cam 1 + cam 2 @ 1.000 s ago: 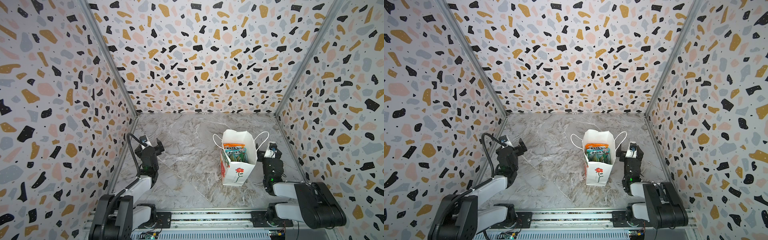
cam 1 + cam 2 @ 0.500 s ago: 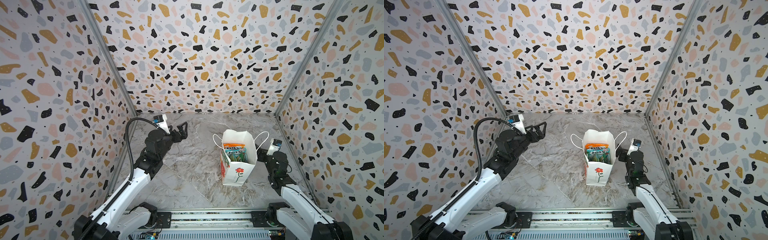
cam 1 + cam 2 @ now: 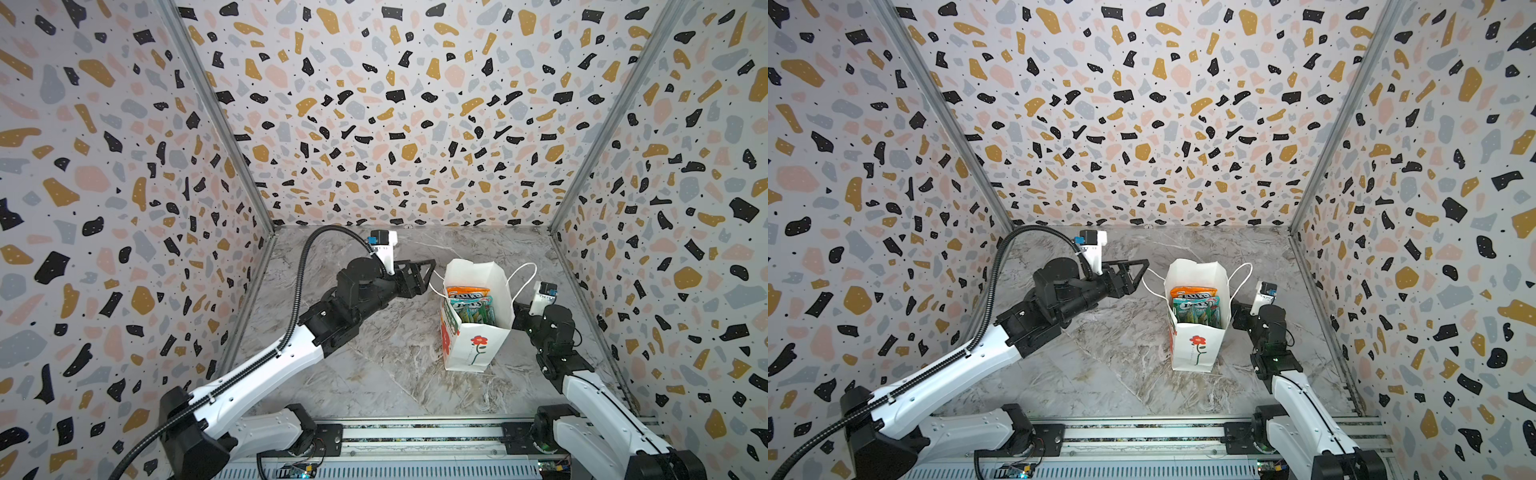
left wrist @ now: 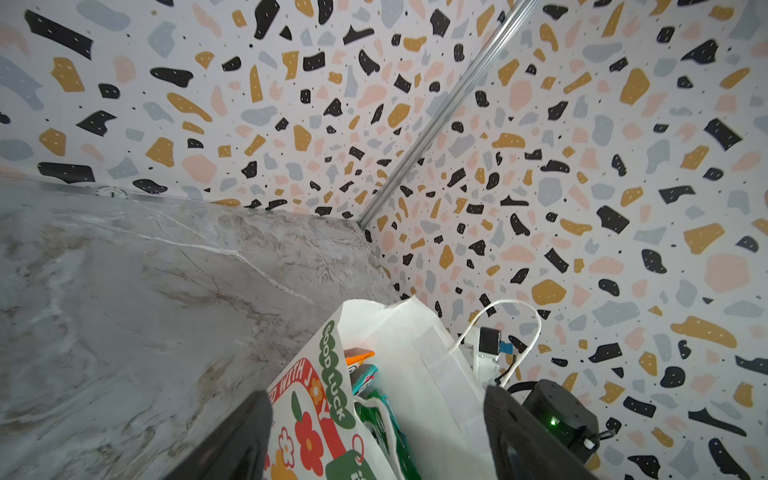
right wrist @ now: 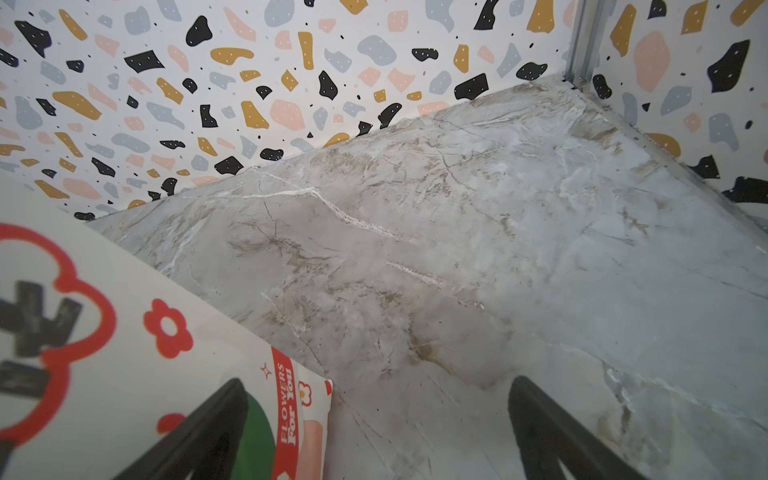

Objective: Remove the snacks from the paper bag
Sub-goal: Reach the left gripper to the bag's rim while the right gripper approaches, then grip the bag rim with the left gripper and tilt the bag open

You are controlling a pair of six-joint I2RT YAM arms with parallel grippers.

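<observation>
The white paper bag [image 3: 473,345] [image 3: 1196,349] stands upright right of centre, mouth open. The snacks stand packed inside it: an orange packet [image 3: 467,291], a teal one [image 3: 469,300] and green ones [image 3: 476,316]. My left gripper [image 3: 428,277] [image 3: 1139,276] is open at the bag's upper left rim, by its cord handle [image 3: 436,286]. In the left wrist view the left gripper [image 4: 376,392] straddles the bag's printed wall [image 4: 307,415], with the packets [image 4: 365,376] just beyond. My right gripper [image 5: 376,390] is open and low beside the bag's right side [image 5: 104,324], partly hidden behind the bag in both top views.
Speckled walls close in the marble floor [image 3: 374,374] on three sides; the right wall is close behind my right arm [image 3: 552,328]. A metal rail [image 3: 415,436] runs along the front edge. The bag's right cord handle [image 3: 524,276] stands just left of my right wrist camera.
My left arm has swung from near the left wall across to the bag's left rim. My right gripper has turned but hardly moved from the bag's right side. The bag has not moved.
</observation>
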